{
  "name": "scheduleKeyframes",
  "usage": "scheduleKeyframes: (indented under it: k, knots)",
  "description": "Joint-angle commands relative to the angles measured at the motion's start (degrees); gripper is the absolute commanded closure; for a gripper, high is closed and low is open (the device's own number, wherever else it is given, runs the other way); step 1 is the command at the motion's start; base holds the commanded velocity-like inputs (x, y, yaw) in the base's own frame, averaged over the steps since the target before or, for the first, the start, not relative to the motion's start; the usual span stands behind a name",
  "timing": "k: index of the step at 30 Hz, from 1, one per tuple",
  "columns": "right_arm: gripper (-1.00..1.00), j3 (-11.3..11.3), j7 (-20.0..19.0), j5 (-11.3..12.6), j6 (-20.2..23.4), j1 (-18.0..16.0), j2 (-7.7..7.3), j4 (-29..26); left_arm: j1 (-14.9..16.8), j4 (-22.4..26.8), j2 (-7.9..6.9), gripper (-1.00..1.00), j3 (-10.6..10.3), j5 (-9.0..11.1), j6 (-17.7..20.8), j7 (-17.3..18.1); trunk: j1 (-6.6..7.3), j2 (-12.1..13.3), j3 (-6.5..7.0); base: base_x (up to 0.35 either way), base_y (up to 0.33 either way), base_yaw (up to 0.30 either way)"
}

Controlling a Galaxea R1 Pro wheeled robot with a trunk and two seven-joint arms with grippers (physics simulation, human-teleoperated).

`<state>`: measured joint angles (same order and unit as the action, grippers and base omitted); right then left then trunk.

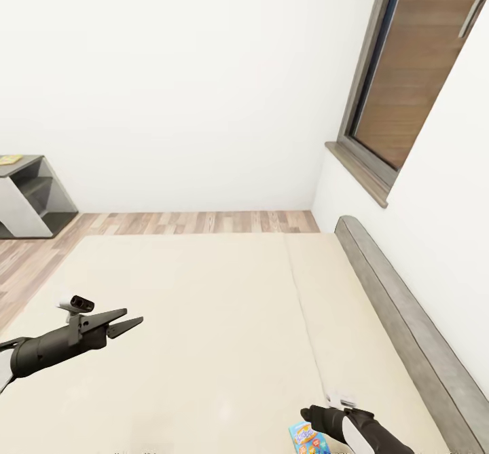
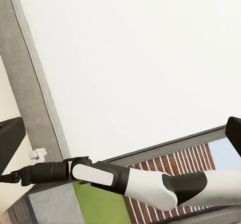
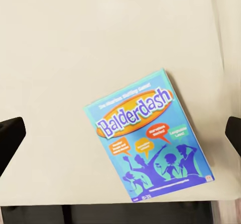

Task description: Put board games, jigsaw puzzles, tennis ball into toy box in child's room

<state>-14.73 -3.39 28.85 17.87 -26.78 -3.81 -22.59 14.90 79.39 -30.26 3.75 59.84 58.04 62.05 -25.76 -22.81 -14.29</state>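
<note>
A small blue board game point(image 3: 150, 138) with a "Balderdash" lid lies flat on the beige mattress of the bed point(image 1: 204, 318). In the head view only its corner point(image 1: 309, 438) shows at the bottom edge. My right gripper point(image 3: 123, 133) hovers over this box, open, with a dark finger point(image 3: 11, 136) on either side and apart from it. Its arm comes in at the head view's lower right, ending in the right gripper point(image 1: 311, 414). My left gripper point(image 1: 129, 319) hangs open above the left part of the mattress, holding nothing. The toy box is out of view.
A low grey headboard point(image 1: 401, 311) runs along the right wall under a window point(image 1: 414, 67). A grey open-shelved unit point(image 1: 30, 196) with something yellowish on top stands on the wood-plank floor point(image 1: 197, 222) at the far left. White walls close the corner.
</note>
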Motion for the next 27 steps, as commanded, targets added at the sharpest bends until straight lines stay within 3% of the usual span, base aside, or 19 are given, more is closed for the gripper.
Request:
scheduleKeyframes:
  k: [1,27]
  knots:
    - [-1.00,-0.2,0.0,0.1,0.2,0.0,-0.05,-0.1,0.0,0.0,0.35,-1.00,0.0,0.0,0.3,0.1,-0.03,-0.1,-0.20,0.000,0.000,0.000]
    - [-1.00,-0.2,0.0,0.2,0.1,0.0,-0.05,-0.1,0.1,0.0,0.98,-1.00,0.4,0.0,0.3,0.2,-0.03,-0.1,-2.64,0.000,0.000,0.000]
